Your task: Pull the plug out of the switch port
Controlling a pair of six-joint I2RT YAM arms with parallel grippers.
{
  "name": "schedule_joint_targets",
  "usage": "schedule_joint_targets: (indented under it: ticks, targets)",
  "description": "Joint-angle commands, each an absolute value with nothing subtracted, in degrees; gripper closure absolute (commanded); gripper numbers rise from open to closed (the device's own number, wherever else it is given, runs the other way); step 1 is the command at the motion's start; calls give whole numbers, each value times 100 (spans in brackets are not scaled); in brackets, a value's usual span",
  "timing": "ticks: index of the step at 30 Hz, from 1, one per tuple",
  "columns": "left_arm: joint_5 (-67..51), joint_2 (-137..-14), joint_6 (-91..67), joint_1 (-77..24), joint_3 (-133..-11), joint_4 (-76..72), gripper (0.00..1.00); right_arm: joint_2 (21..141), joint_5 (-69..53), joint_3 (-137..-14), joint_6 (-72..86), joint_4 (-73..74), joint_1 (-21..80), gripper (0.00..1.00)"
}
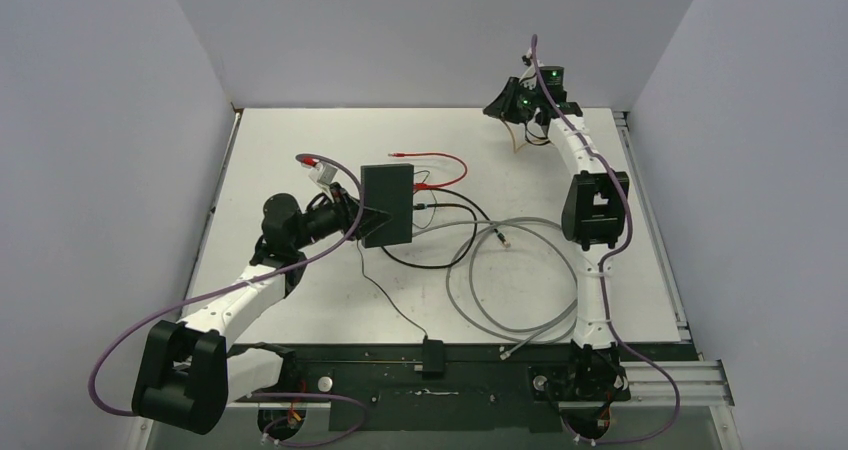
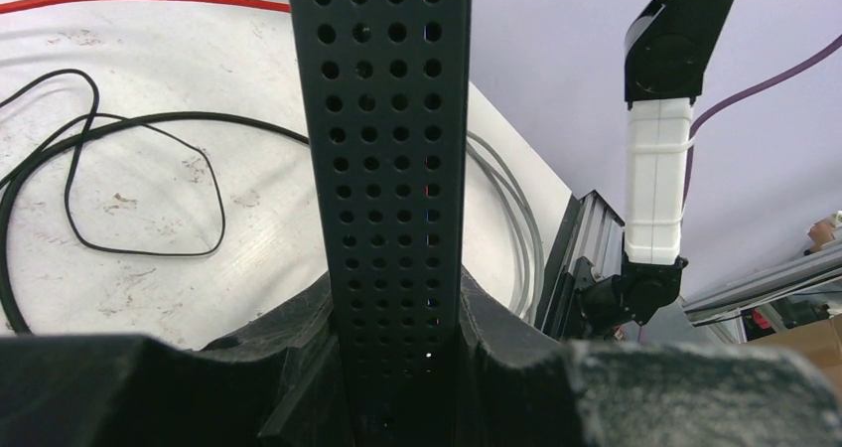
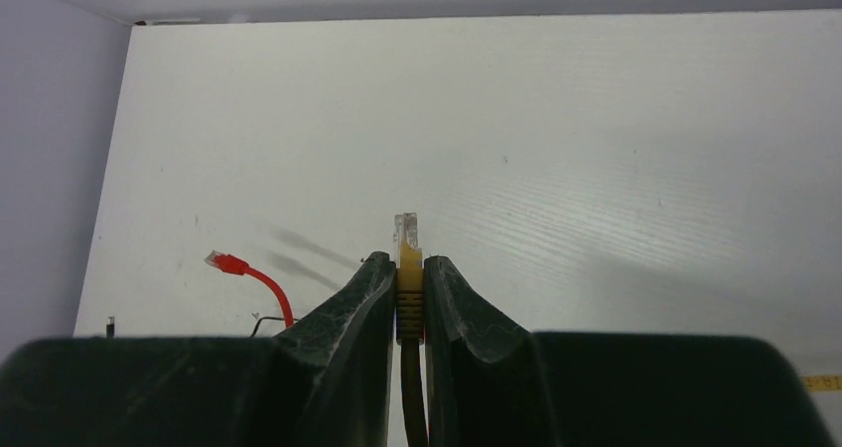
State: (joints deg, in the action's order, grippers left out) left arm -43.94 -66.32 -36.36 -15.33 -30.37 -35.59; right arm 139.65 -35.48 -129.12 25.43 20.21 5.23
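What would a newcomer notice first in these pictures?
The left gripper clamps the black switch near the middle of the table. The right gripper, high over the far right corner, is shut on a yellow plug that is free of the switch. A red cable is plugged into the switch.

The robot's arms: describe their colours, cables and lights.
Both the left arm and right arm have white links and chunky black joints. A purple cable loops along each. Green lights glow near the right hand; its fingers are matte black.
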Motion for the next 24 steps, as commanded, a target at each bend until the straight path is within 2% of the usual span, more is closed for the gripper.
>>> schedule_joint_targets:
  ticks: [1,6,12,15,19,24]
  targets:
    - [-4428,-6511,-3932,-1516,-3155,-4817,100,14018,-3833,-13426,2955,1501,534,92]
    - [-4422,-6576,-4054,-1540,-3138,-4929,100,14004,-3731,-13428,2876,1648,536,78]
    - [-4442,-6642,-4091,-1556,-3172,-4878,100,13659,-3274,-13402,2463,1996,525,41]
    - [-4463,-6678,-4089,-1564,-3190,-4835,100,13426,-3084,-13288,2339,2035,527,27]
    - [-4461,-6723,-4089,-1568,-3221,-4782,100,13241,-3043,-13224,2336,2048,518,18]
    - [-4462,-6794,-4053,-1572,-3280,-4698,100,13073,-3223,-13076,2445,1950,518,13]
